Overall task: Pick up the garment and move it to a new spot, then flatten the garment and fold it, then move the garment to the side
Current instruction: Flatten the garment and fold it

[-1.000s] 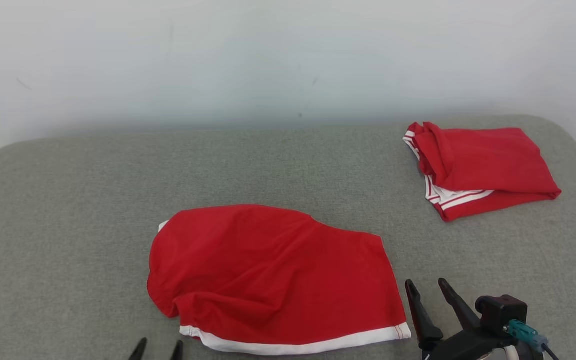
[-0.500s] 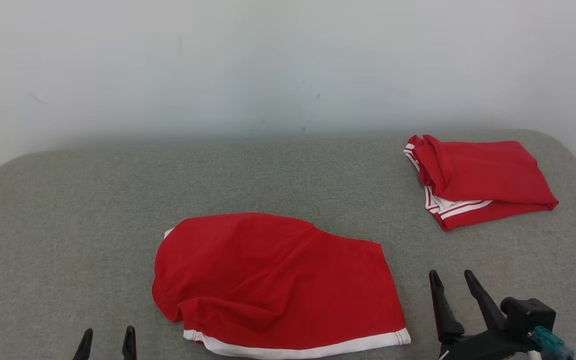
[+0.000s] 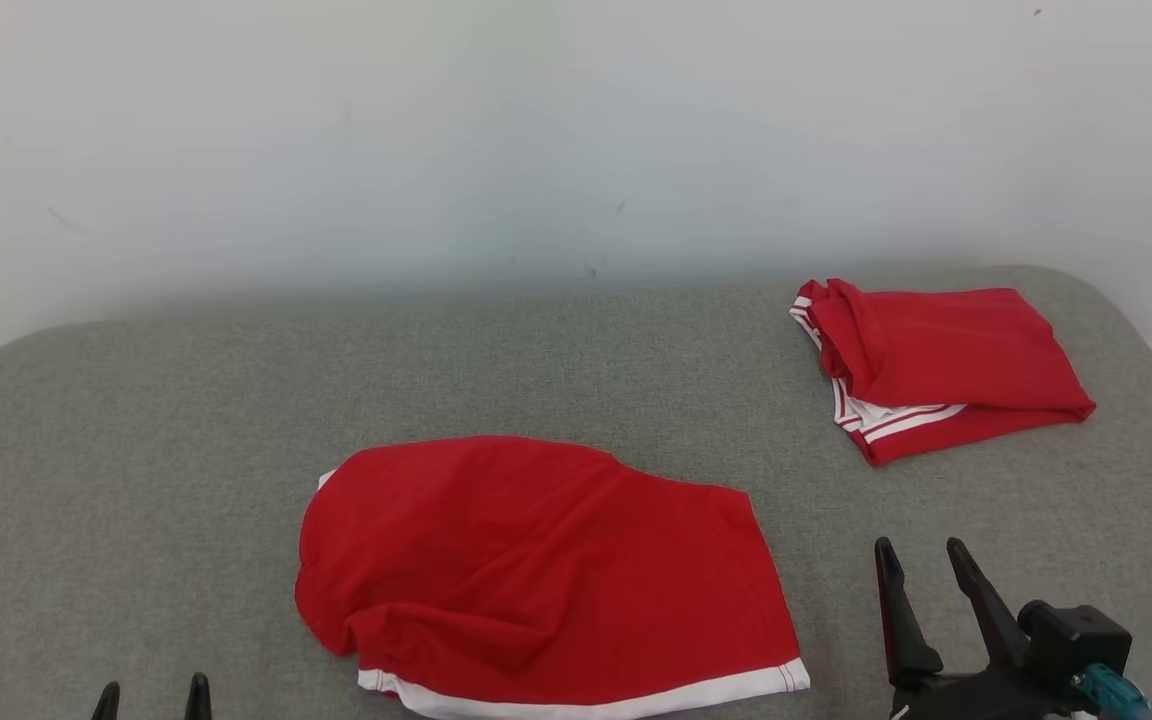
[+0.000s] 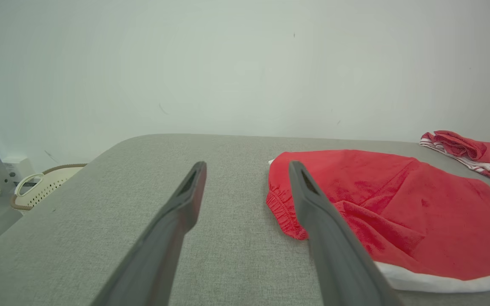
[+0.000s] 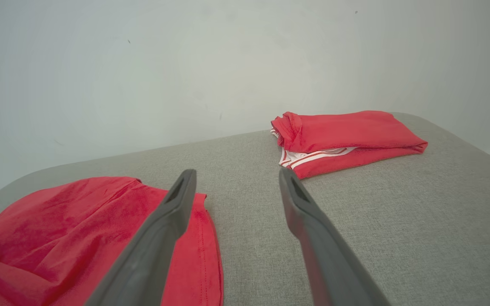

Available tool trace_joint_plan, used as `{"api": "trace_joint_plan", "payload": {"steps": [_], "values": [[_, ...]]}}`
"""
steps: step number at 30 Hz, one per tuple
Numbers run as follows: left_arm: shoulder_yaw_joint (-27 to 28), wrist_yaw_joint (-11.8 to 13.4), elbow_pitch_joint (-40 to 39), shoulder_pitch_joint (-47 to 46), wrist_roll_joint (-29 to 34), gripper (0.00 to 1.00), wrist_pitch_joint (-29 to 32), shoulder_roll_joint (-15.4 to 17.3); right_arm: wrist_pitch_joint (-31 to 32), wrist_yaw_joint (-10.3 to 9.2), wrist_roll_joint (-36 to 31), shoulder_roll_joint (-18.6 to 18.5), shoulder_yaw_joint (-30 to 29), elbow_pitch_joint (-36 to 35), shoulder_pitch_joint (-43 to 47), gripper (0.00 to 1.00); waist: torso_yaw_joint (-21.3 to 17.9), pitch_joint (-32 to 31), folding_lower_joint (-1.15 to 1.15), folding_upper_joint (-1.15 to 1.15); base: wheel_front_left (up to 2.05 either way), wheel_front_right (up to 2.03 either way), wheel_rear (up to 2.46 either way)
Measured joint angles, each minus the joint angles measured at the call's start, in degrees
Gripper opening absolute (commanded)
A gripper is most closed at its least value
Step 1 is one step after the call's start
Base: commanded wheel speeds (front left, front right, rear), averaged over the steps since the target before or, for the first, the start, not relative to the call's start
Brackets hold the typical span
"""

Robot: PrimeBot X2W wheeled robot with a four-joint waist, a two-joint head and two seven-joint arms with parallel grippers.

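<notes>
The left gripper (image 4: 247, 165) is pointing across the grey bench (image 4: 151, 170), its two dark fingers (image 4: 177, 221) standing well apart with nothing between them. The red garment (image 4: 389, 199) is lying by the right finger, white hem toward the near edge. A folded red-and-white garment (image 4: 470, 148) is sitting near the far right edge. A cream basket (image 4: 41, 187) is standing beyond the left edge.

Grey fabric-covered surface (image 3: 556, 360), rounded corners. Two items directly on it. Red garment (image 3: 536, 570) spread near front middle, rumpled at left end, white hem band (image 3: 736, 688) along near edge. Folded red garment (image 3: 946, 350), white striped trim showing at its left side, near far right corner, well apart from first.
</notes>
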Motion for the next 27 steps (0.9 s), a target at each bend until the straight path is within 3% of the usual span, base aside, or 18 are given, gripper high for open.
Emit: {"api": "trace_joint_plan", "payload": {"steps": [11,27], "values": [[-0.94,-2.54,0.42,0.71,-1.01,1.0,1.19,1.96,0.56,0.0,-0.9,0.84,-0.68,-0.05,1.1,1.0,0.31,-0.47,0.0,0.0,0.0,0.0,0.0],[-2.33,-2.54,1.07,-0.21,-1.52,1.0,1.68,1.96,1.56,0.0,-1.66,1.42,-1.12,-0.52,1.04,1.0,0.21,-0.04,0.01,0.0,0.0,0.0,0.0]]}}
